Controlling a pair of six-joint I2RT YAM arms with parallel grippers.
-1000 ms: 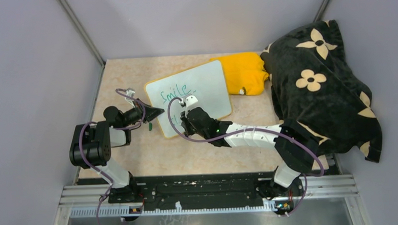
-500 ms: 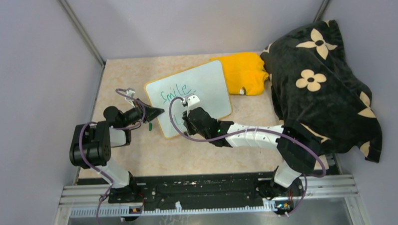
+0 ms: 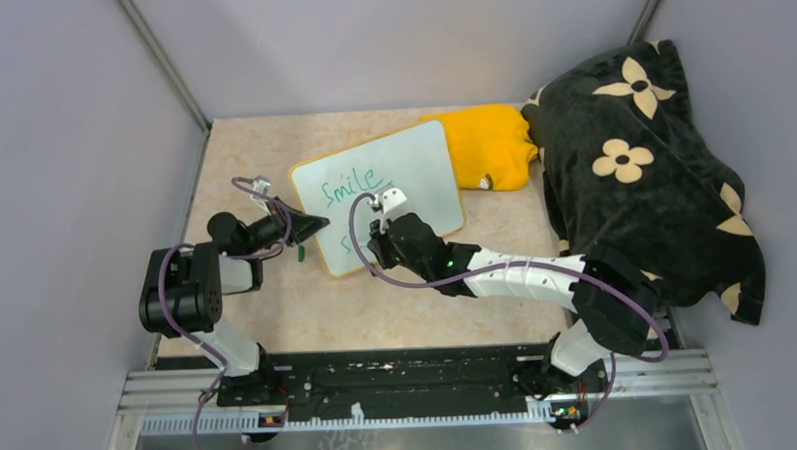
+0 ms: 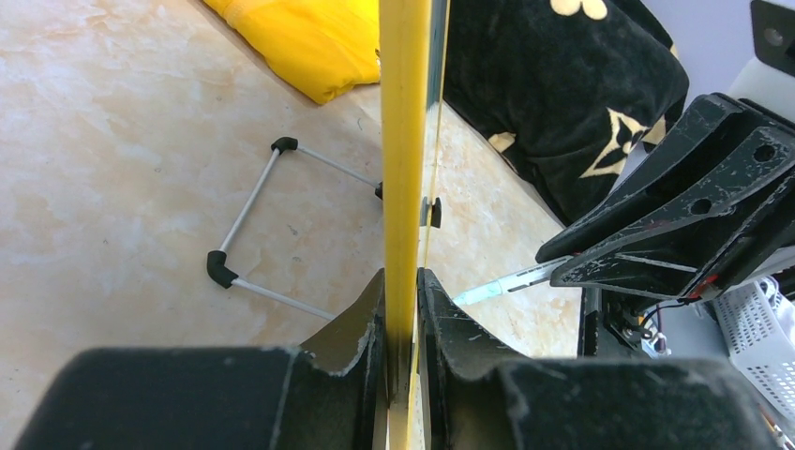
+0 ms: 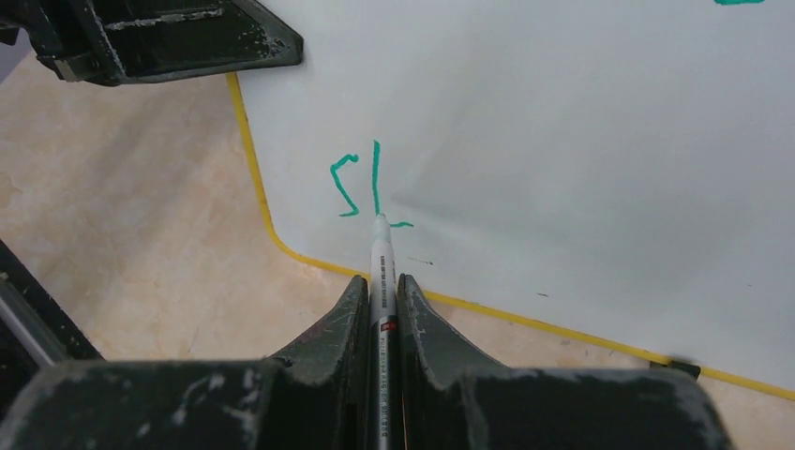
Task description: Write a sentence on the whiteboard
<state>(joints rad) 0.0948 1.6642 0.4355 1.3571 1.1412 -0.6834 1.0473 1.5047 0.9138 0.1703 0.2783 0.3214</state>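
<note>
The whiteboard [image 3: 412, 164] lies tilted at mid-table, white with a yellow rim. My left gripper [image 3: 314, 226] is shut on its left edge; in the left wrist view the yellow rim [image 4: 405, 141] stands pinched between the jaws of the left gripper [image 4: 403, 281]. The sentence shows as green "Smile" [image 3: 350, 186] on top. Below it the right wrist view shows only two green strokes like "st" [image 5: 361, 187]. My right gripper [image 5: 382, 281] is shut on a white marker [image 5: 381, 258], whose tip touches the board just under those strokes near the lower left corner.
A folded yellow cloth [image 3: 492, 147] lies against the board's right end. A black flowered blanket [image 3: 643, 166] fills the right side. A small green piece [image 3: 300, 253] lies on the table below my left gripper. The board's wire stand [image 4: 272, 225] shows underneath it.
My right wrist has risen a little, taking the marker with it. The left arm and the board have stayed put.
</note>
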